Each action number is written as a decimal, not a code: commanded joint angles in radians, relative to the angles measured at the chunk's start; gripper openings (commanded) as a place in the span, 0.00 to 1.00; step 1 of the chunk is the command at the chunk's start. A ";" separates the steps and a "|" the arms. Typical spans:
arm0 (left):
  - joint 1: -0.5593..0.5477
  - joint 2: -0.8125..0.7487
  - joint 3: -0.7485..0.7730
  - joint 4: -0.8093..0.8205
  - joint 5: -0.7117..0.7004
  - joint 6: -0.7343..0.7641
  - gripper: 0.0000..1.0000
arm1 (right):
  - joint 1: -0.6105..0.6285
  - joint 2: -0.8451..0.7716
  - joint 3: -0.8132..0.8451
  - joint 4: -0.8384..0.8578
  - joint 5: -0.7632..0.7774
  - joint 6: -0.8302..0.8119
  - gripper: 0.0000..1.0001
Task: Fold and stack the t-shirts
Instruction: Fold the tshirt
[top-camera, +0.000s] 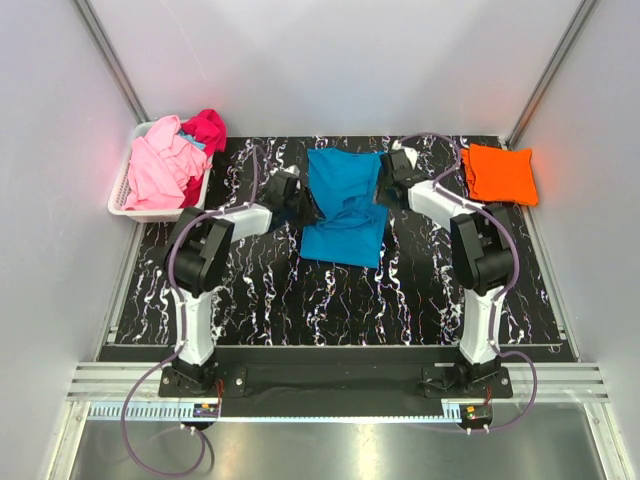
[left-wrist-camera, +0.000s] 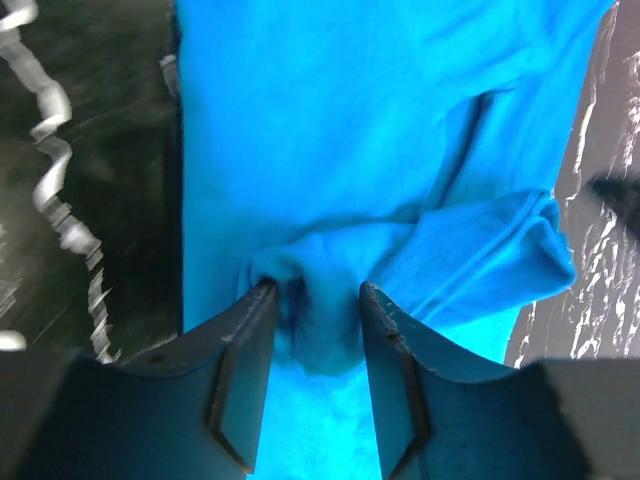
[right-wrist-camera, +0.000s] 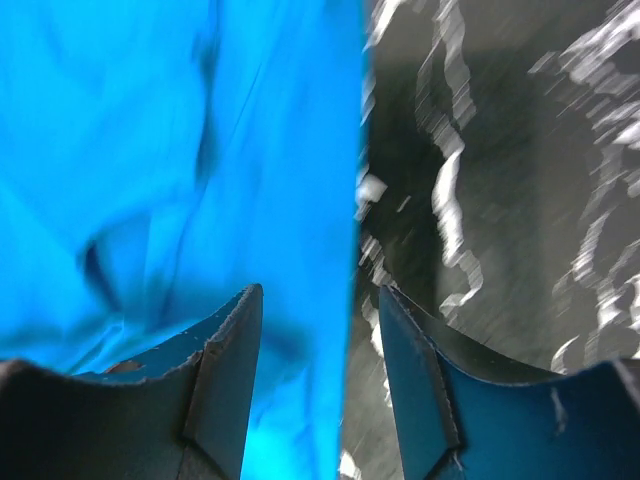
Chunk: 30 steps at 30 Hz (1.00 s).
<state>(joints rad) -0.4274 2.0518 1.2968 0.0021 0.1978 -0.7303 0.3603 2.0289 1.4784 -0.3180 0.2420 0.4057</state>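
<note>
Top external view checked. Found black marbled table carrying turquoise t-shirt at centre, long axis running near to far, between both arms. Found pink t-shirt and magenta t-shirt heaped in white basket far left, and orange t-shirt folded far right. Found left gripper parted at left edge, loose cloth bunched between jaws, and right gripper parted astride right edge, pinching nothing. Judged both arms equally near. Read no labels or writing.
</note>
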 joint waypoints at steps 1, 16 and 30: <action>0.009 -0.137 -0.092 0.283 -0.098 -0.032 0.46 | -0.040 -0.006 0.043 0.105 0.094 -0.001 0.57; 0.009 -0.292 -0.203 0.187 -0.032 -0.064 0.51 | -0.060 -0.222 -0.171 0.111 -0.098 -0.013 0.51; -0.099 -0.205 -0.045 -0.300 -0.143 -0.047 0.47 | 0.117 -0.288 -0.260 -0.018 -0.322 0.033 0.43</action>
<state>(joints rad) -0.5266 1.7901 1.1954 -0.2176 0.0746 -0.7765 0.4278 1.6943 1.2072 -0.2890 -0.0288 0.4267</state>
